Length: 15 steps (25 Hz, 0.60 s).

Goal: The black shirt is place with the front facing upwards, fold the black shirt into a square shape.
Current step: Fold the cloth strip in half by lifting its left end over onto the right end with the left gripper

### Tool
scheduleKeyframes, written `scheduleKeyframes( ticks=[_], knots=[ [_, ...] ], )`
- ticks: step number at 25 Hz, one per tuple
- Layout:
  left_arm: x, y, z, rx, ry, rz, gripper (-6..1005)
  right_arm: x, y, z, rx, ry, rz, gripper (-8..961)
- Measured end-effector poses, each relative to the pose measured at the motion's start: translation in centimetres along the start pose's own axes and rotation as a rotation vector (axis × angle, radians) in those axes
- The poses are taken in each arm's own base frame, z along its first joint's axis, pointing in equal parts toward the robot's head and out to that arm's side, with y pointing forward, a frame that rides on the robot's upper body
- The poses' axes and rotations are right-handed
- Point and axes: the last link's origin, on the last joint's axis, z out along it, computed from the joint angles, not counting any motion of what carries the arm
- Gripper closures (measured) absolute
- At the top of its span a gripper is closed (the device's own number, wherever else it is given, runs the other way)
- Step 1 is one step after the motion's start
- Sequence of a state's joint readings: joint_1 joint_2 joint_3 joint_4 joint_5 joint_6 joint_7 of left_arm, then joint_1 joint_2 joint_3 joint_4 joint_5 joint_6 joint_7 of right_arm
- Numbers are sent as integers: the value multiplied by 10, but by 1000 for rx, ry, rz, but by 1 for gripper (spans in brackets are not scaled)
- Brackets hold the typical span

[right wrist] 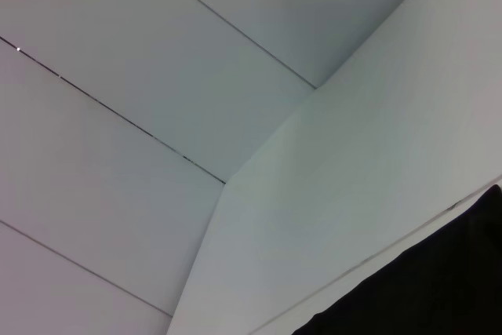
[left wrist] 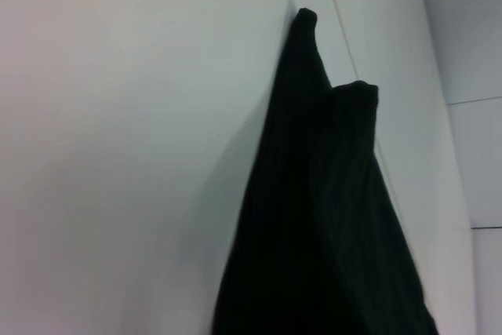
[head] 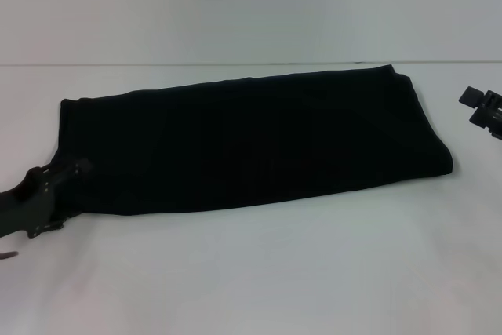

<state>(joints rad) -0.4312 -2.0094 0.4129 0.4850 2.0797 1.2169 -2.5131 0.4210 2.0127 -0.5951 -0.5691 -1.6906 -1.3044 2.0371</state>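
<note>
The black shirt (head: pixel 251 143) lies on the white table (head: pixel 259 272), folded into a long band running from left to right, with no lettering showing. My left gripper (head: pixel 69 174) sits low at the band's left end, its tip against the cloth edge. In the left wrist view the black shirt (left wrist: pixel 329 217) fills the near part and narrows to two folded corners farther off. My right gripper (head: pixel 480 107) hovers off the shirt's right end, apart from the cloth. In the right wrist view only a corner of the black shirt (right wrist: pixel 439 288) shows.
The white table stretches bare in front of the shirt and to both sides. A pale wall (head: pixel 251 5) rises behind the table's back edge, some way beyond the shirt.
</note>
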Motion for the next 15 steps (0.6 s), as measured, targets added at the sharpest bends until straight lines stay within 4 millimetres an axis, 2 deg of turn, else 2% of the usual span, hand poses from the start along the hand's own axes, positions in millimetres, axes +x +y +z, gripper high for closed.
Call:
scheduleKeyframes(
  ticks=[4, 6, 10, 12, 15],
  knots=[
    [4, 7, 10, 8, 5, 20, 49, 0, 0, -1, 1, -1, 1, 202],
    [4, 18, 14, -28, -11, 52, 49, 1, -1, -1, 2, -1, 2, 203],
    [2, 31, 5, -120, -50, 87, 50, 1, 0, 0, -1, -1, 2, 205],
    [1, 26, -1, -121, -50, 70, 50, 1, 0, 1, -2, -1, 3, 206],
    [-2, 1, -14, -53, -26, 6, 49, 2, 0, 1, -1, 1, 4, 207]
  ],
)
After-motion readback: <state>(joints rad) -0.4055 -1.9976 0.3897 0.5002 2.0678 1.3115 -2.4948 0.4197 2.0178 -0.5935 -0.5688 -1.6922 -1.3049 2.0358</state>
